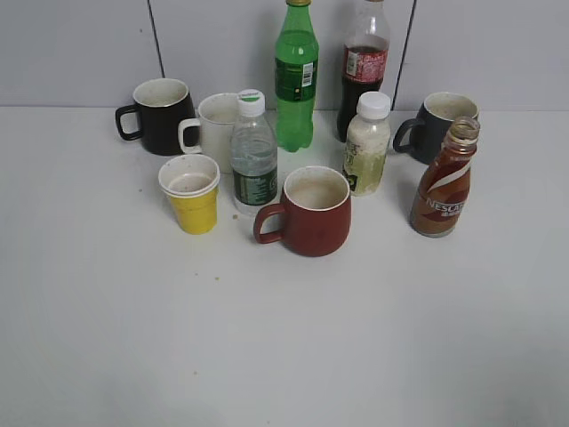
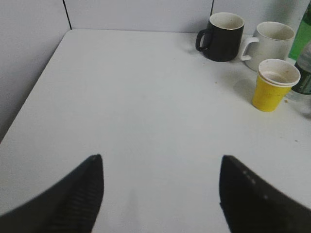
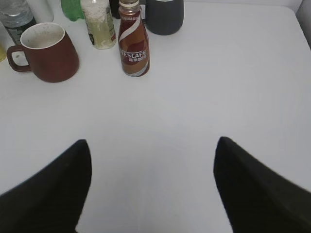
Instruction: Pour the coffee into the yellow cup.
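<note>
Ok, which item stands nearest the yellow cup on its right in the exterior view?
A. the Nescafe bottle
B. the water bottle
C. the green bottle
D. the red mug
B: the water bottle stands just right of the yellow cup, closer than the red mug.

Even, soft overhead light, faint shadows, and slightly blurred wrist views.

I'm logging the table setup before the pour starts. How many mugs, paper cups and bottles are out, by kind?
Handled mugs: 4, namely black mug, white mug, red mug, dark grey mug.
Paper cups: 1, the yellow cup.
Bottles: 5, namely water bottle, green bottle, cola bottle, white-capped bottle, coffee bottle.
Total: 10
</note>
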{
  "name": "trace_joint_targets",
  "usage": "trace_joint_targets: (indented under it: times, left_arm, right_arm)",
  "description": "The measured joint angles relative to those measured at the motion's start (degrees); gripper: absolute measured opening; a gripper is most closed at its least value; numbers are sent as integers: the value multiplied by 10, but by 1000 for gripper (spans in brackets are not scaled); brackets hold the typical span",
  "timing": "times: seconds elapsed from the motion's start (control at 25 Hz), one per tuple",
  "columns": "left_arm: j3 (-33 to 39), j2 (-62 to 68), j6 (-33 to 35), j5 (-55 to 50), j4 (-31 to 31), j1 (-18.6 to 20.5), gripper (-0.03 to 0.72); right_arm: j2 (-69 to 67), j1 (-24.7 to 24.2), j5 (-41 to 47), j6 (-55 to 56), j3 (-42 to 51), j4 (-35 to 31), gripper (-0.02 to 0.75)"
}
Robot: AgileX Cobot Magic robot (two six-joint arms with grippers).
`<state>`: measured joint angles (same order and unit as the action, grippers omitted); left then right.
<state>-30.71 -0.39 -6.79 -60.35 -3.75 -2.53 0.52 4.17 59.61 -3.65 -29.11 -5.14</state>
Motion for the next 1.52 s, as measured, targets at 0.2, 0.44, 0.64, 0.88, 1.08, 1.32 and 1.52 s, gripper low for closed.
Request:
trace_joint_targets:
  times: [0.2, 0.44, 0.64, 0.88, 1.08, 1.32, 1.52]
  left_arm:
    - [-8, 0, 0, 28, 28, -2, 563]
    - [-11, 5, 0, 159, 31, -15, 563]
    - [-11, 84, 0, 295, -7, -18, 563]
    - [-11, 262, 0, 494, -28, -18, 563]
    - [-11, 460, 0, 677, -32, -18, 563]
    - [-11, 646, 0, 854, -30, -29, 563]
    - [-11, 749, 0, 897, -32, -50, 563]
  right_arm:
    - [0, 0, 0, 0, 0, -1, 585]
    - [-7, 0, -42, 0, -12, -1, 587]
    - [-77, 0, -134, -8, -12, -1, 586]
    - [-185, 21, -310, -31, 31, -1, 586]
    - [-277, 50, -485, -39, 70, -1, 585]
    - [-436, 52, -659, -40, 74, -4, 585]
    - [-564, 55, -815, -36, 76, 9, 585]
